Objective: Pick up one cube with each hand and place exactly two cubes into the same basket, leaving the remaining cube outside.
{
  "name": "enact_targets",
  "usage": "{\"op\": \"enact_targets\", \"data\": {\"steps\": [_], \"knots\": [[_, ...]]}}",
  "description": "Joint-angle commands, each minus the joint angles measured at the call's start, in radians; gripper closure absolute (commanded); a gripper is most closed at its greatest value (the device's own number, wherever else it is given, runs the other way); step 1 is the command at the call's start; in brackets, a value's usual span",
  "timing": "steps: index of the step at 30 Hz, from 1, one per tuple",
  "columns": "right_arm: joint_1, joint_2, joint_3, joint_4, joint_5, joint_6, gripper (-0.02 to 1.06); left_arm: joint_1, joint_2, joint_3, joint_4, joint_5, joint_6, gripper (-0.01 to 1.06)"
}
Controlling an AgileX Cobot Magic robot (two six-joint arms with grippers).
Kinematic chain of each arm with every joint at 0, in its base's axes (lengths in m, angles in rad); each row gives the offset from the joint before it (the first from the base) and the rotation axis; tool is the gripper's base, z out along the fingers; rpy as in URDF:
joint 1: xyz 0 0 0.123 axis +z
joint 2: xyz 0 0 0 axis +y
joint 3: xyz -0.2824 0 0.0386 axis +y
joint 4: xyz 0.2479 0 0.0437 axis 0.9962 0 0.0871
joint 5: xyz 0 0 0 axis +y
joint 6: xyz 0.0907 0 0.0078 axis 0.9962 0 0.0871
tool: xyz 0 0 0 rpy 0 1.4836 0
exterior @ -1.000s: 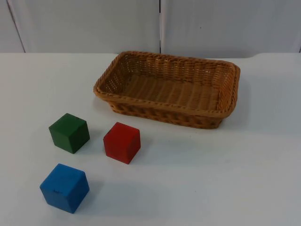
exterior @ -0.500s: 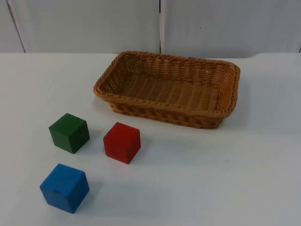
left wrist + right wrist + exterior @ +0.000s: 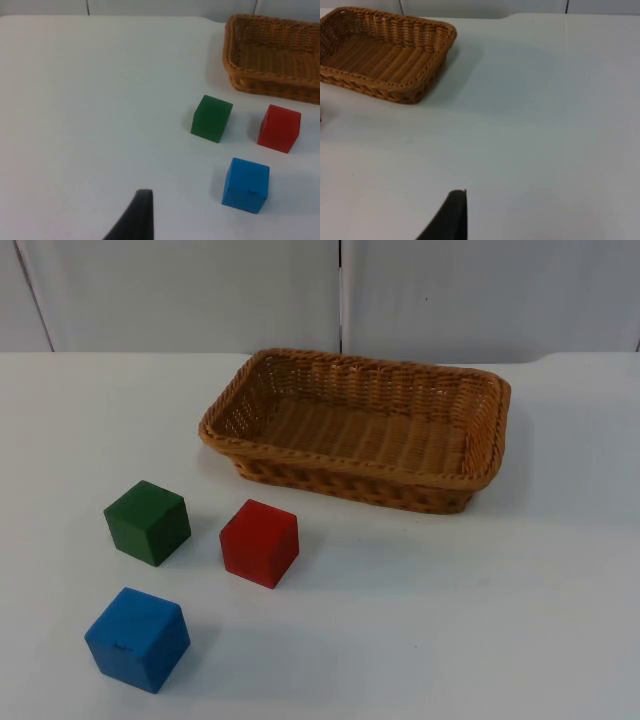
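Observation:
Three cubes lie on the white table in front of the wicker basket (image 3: 340, 464): a green cube (image 3: 148, 522), a red cube (image 3: 259, 542) beside it, and a blue cube (image 3: 137, 638) nearest the front edge. Nothing is inside the basket. My left gripper (image 3: 137, 215) hangs over bare table, well apart from the green cube (image 3: 211, 118), the red cube (image 3: 279, 128) and the blue cube (image 3: 246, 184). My right gripper (image 3: 451, 215) waits over bare table, away from the basket (image 3: 385, 90). Neither gripper holds anything that I can see.
The grey partition wall (image 3: 200, 295) closes the table behind the basket. White table (image 3: 480, 620) stretches to the right of the cubes and in front of the basket.

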Motion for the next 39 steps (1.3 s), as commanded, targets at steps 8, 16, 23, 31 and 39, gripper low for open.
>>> {"op": "enact_targets", "data": {"steps": [8,16,23,31,39], "knots": [[-0.006,-0.003,-0.021,0.002,-0.013,-0.018,-0.01,0.002,-0.004,0.004,-0.015,-0.006,-0.001,0.0],[-0.006,0.106,-0.069,0.002,-0.042,-0.018,-0.01,0.002,-0.004,0.004,-0.014,-0.01,-0.001,0.0],[-0.006,0.238,-0.114,0.002,-0.074,-0.02,-0.01,0.002,-0.004,0.004,-0.033,-0.013,-0.001,0.0],[-0.006,0.345,-0.162,0.002,-0.13,-0.039,-0.01,0.002,0.025,-0.043,-0.043,-0.014,-0.001,0.0],[-0.006,0.425,-0.21,0.002,-0.158,-0.046,-0.01,0.002,0.067,-0.066,-0.053,-0.032,-0.001,0.0]]}}
